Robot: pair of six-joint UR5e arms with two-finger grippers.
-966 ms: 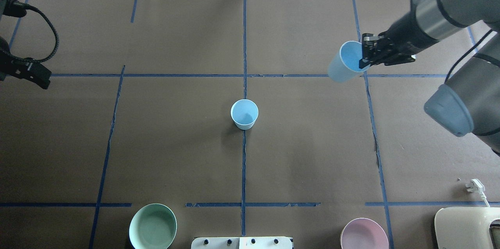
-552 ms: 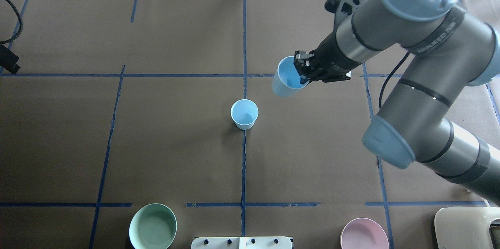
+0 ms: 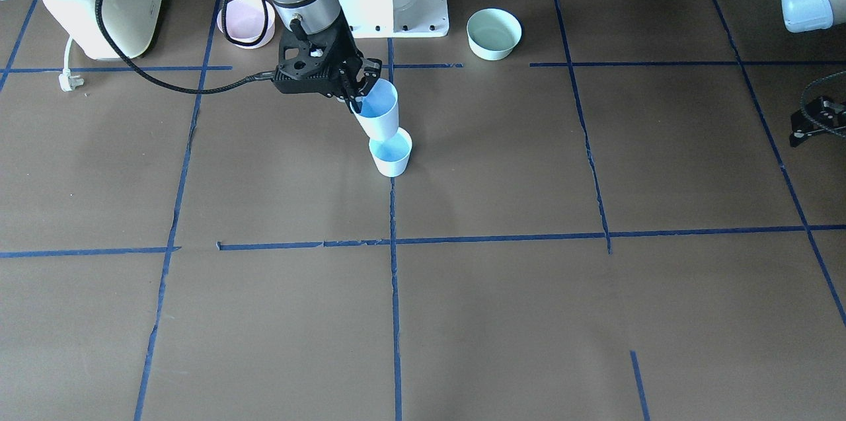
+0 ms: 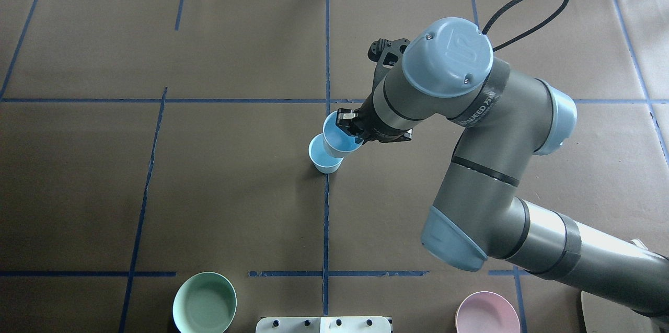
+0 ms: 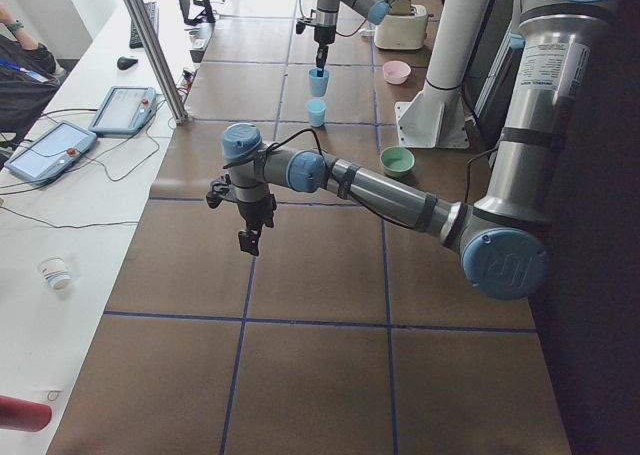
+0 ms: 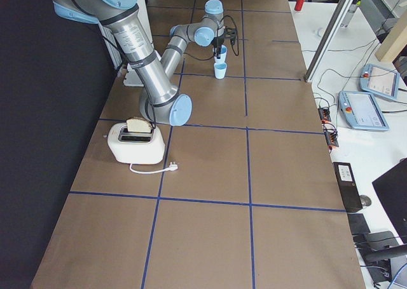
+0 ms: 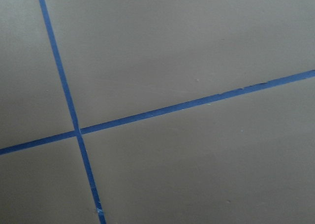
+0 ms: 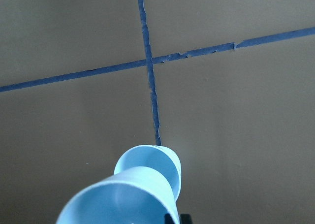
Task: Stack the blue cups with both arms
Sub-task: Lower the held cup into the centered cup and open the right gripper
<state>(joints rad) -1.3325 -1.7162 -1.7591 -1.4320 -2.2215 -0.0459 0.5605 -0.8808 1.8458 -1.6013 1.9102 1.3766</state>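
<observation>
mint bowl (image 4: 204, 302) | pink bowl (image 4: 487, 313) | toaster (image 6: 135, 148) (bread (image 6: 138, 125) in slot) | plug (image 6: 174, 169) loose nearby

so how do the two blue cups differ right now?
The held cup is pinched at its rim by the right gripper; the table cup is untouched. The held cup hangs just above it, slightly tilted, not nested; the table cup stands upright. Both have the same pale blue tapered shape, mouths up.

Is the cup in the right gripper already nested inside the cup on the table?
No, the side view shows the held cup hanging above the standing cup with its base right at that cup's mouth.
</observation>
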